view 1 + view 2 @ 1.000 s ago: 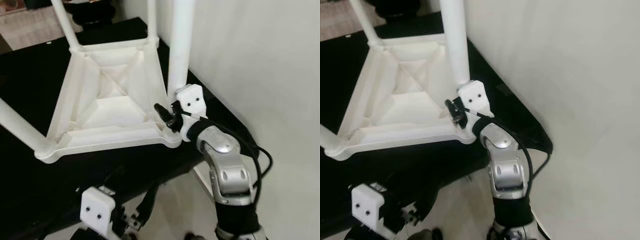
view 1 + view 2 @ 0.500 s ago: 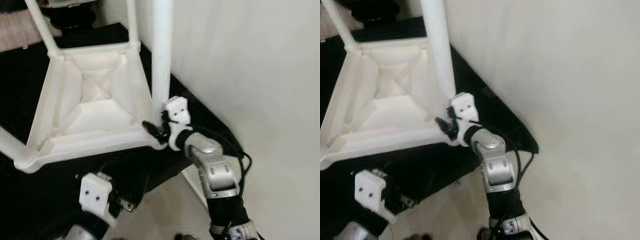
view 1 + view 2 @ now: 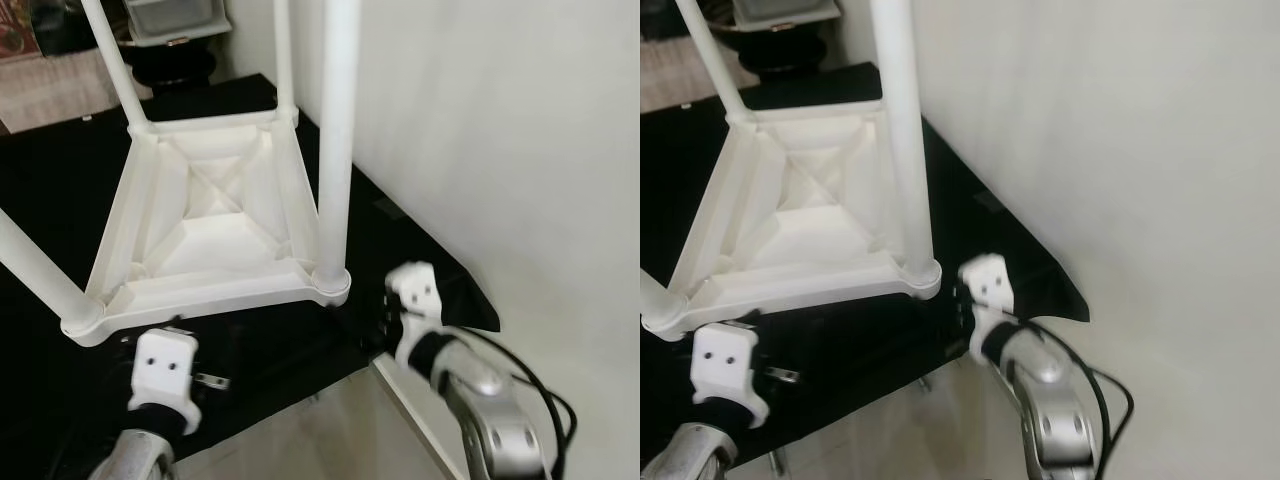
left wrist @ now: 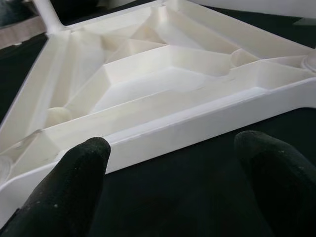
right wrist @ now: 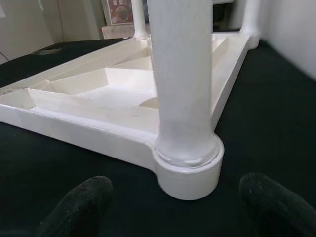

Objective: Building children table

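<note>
The white plastic table top (image 3: 215,235) lies upside down on a black surface (image 3: 60,170). White legs stand in its corner sockets: the near right leg (image 3: 335,150), the near left leg (image 3: 35,265) and two far legs (image 3: 110,60). My right gripper (image 5: 175,212) is open, a short way back from the near right leg's socket (image 5: 187,168), touching nothing. My left gripper (image 4: 173,158) is open too, facing the table top's front rim (image 4: 197,123) with black surface between them. Both white wrist blocks (image 3: 415,295) appear at the near edge in the head views.
A white wall (image 3: 520,150) runs close along the right side. The black surface ends at a corner (image 3: 475,305) near my right arm, with light floor (image 3: 330,440) below. A dark round object with a grey bin (image 3: 175,20) stands at the back.
My right gripper has drawn back from the base of the near right leg and now sits clear of it. The left arm has come up toward the front rim. The camera has shifted.
</note>
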You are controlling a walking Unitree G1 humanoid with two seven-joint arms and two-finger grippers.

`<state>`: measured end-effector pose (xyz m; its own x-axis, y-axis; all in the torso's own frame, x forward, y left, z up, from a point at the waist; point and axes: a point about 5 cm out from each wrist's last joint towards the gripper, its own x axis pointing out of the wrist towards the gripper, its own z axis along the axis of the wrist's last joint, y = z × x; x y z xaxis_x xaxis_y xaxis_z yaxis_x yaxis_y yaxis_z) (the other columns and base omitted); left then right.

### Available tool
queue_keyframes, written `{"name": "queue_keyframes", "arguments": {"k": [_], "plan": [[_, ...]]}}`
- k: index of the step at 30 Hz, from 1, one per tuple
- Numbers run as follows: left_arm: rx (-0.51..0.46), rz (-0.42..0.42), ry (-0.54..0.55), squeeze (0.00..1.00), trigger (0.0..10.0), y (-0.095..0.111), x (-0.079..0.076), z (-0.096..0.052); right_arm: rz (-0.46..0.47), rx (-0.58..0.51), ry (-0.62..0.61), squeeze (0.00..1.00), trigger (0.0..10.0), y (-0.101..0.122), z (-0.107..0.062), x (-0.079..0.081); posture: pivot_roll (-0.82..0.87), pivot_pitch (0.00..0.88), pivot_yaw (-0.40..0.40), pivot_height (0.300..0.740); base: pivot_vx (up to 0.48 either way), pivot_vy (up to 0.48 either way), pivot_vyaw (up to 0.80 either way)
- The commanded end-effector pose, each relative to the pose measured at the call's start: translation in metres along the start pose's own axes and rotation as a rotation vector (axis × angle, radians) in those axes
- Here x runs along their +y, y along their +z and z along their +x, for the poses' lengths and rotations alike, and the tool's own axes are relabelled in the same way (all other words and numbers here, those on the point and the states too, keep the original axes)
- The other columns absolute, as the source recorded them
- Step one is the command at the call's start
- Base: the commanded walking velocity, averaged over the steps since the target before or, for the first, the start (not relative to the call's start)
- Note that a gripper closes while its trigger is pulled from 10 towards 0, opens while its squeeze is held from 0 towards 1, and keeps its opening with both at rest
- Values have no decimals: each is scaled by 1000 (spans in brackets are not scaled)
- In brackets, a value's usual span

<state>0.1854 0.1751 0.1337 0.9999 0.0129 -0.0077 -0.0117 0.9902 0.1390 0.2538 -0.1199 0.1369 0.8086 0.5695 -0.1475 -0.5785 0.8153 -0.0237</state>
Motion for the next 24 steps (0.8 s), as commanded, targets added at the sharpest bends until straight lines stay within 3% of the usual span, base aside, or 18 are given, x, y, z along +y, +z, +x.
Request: {"name": "queue_keyframes", "arguments": {"k": [1,3,4,7,11,24], "plan": [[32,28,13,0,10000,-6,1,-5,-45,-63,21,980,10000,12,0,5,22,47,18,740,0,0,0],[40,37,9,0,10000,-8,2,-8,-57,-72,31,980,10000,15,1,7,23,44,18,740,0,0,0],[63,38,8,0,10000,-12,2,-10,-75,-84,40,0,10000,17,4,9,33,35,18,740,0,0,0],[78,38,8,0,10000,-15,2,-12,-86,-91,46,0,10000,19,5,11,33,35,18,740,0,0,0],[85,98,12,0,10000,-16,0,-2,-142,-117,15,0,10000,24,28,11,56,0,9,740,0,480,0],[65,123,-9,0,10000,-13,-4,9,-197,-121,-23,0,10000,25,47,12,59,0,16,740,0,480,0]]}}
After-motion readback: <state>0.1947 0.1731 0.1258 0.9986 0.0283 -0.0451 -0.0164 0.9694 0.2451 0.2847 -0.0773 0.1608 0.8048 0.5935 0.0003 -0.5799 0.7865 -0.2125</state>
